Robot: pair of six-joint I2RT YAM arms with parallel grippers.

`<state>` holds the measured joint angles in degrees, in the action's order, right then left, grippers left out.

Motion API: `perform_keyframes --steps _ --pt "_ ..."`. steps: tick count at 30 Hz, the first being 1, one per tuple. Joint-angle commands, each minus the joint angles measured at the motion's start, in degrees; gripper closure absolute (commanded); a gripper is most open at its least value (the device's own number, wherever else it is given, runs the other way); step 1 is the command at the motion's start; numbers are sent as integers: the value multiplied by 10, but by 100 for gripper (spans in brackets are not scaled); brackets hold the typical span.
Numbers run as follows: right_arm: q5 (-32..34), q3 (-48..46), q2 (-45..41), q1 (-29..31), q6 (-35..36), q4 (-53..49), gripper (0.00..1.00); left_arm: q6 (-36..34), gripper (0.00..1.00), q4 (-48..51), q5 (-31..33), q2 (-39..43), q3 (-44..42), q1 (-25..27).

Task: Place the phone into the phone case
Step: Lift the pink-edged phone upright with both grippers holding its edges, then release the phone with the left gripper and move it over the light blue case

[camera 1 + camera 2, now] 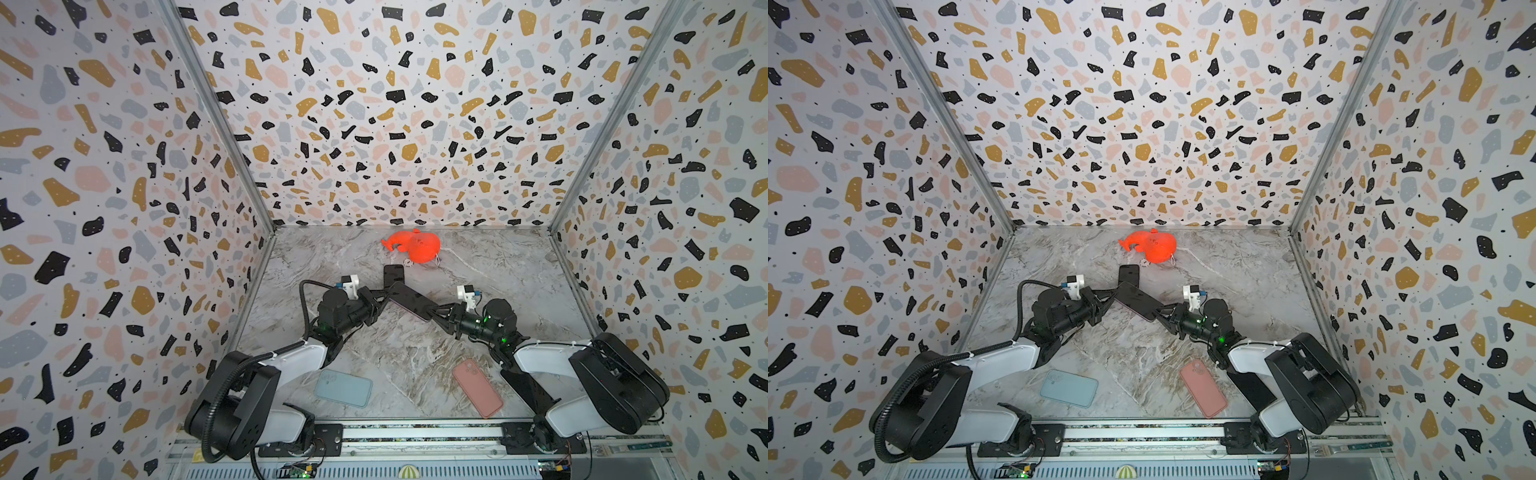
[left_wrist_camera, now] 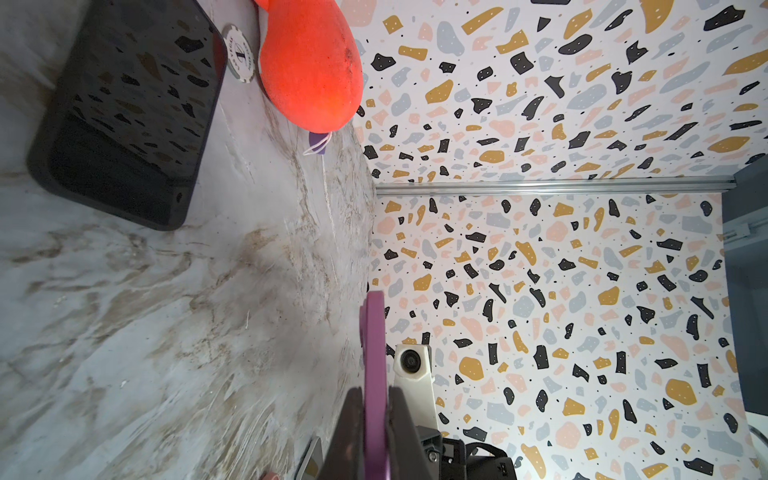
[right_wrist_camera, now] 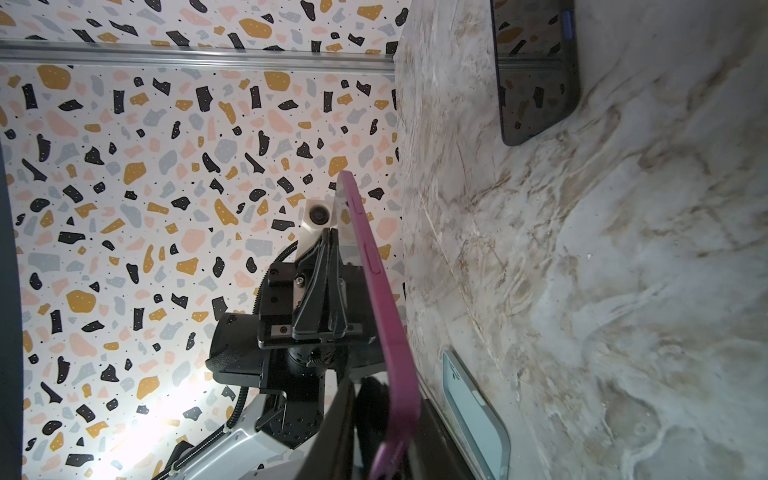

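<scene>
I hold the purple phone [image 1: 409, 302] above the middle of the table [image 1: 395, 357], left gripper [image 1: 385, 294] clamped on one end, right gripper [image 1: 434, 314] straddling the other for handover, grip unconfirmed.

**Phone spans both grippers**

The left gripper [image 1: 1115, 294] clamps the far-left end of the dark phone [image 1: 1139, 301]. The right gripper [image 1: 1160, 312] is at its near-right end, grip unclear. A black slab [image 1: 1128, 272] lies just beyond on the table [image 1: 1246, 270], with an orange toy [image 1: 1148, 247] farther back. A blue case [image 1: 1069, 388] and a pink case [image 1: 1203, 394] lie near the front.
</scene>
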<state>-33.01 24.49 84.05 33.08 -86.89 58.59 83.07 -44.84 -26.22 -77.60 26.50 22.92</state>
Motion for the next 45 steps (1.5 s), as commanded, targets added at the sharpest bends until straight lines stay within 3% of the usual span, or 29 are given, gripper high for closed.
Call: perform_keyframes --steps 1,3,11,17,20,32,38,45 --pt "-7 10 -13 -4 5 37 83 -31 100 6 -6 4 4 0" --pt "-11 10 -13 -6 3 39 85 -45 100 28 -7 12 10 1" --pt "-36 20 -13 -24 24 18 97 -140 61 193 21 51 25 1" --pt "-53 21 -27 -38 67 -51 100 -229 28 409 64 73 59 0" --pt "-56 19 -41 -43 98 -89 100 -279 21 523 86 76 86 1" --pt "-90 36 -86 -35 210 -232 100 -387 17 735 136 111 92 5" --pt "-105 62 -96 -30 267 -314 100 -375 27 827 154 122 82 12" --pt "-108 66 -102 -31 285 -328 100 -333 29 854 161 160 61 28"
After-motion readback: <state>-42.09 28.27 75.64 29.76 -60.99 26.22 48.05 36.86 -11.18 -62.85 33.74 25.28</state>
